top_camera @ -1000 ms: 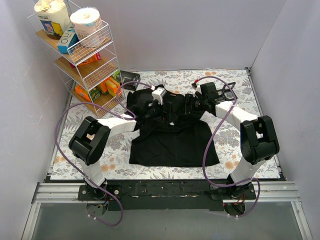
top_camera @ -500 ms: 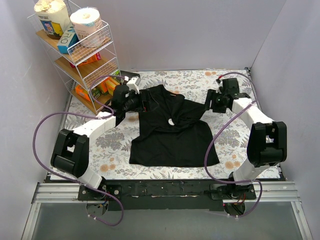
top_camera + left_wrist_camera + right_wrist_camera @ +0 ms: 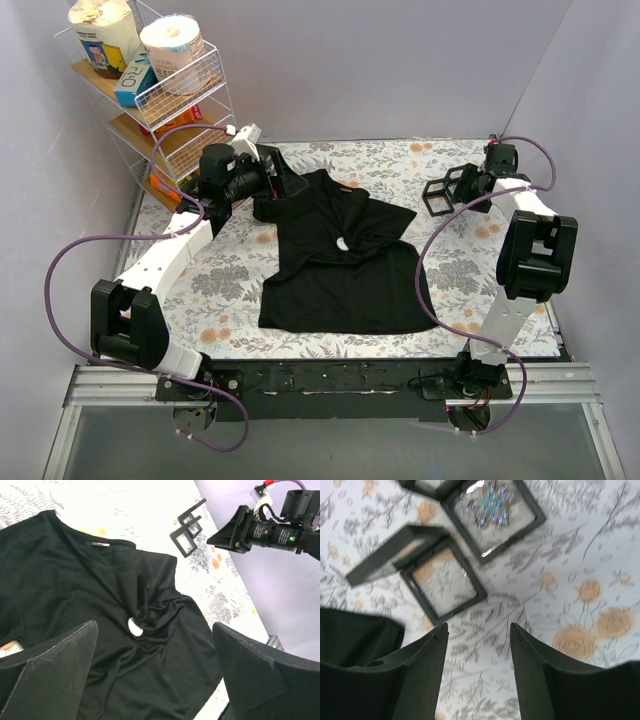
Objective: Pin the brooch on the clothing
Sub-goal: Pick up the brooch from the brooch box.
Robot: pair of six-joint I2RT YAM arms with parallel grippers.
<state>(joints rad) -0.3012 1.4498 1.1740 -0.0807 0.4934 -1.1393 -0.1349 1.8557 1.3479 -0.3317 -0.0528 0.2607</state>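
The black T-shirt [image 3: 345, 275] lies on the flowered table, bunched in folds around its chest. The brooch [image 3: 343, 243], a small pale silver disc, sits on the shirt in those folds; it also shows in the left wrist view [image 3: 134, 626] below the collar. My left gripper [image 3: 278, 184] is open and empty, hovering over the shirt's back-left sleeve; in its own view [image 3: 155, 680] the jaws stand wide apart. My right gripper [image 3: 462, 186] is open and empty at the back right, off the shirt, its jaws [image 3: 477, 665] above bare tablecloth.
Two small black frame boxes [image 3: 437, 195] lie open by my right gripper; one [image 3: 444, 582] is empty, the other holds a glittery blue-silver ornament [image 3: 494, 505]. A wire shelf rack [image 3: 170, 110] with groceries stands at the back left. Walls close in on three sides.
Both arms drew back from over the shirt's chest, the left to the back left, the right to the back right. The brooch still shows on the shirt.
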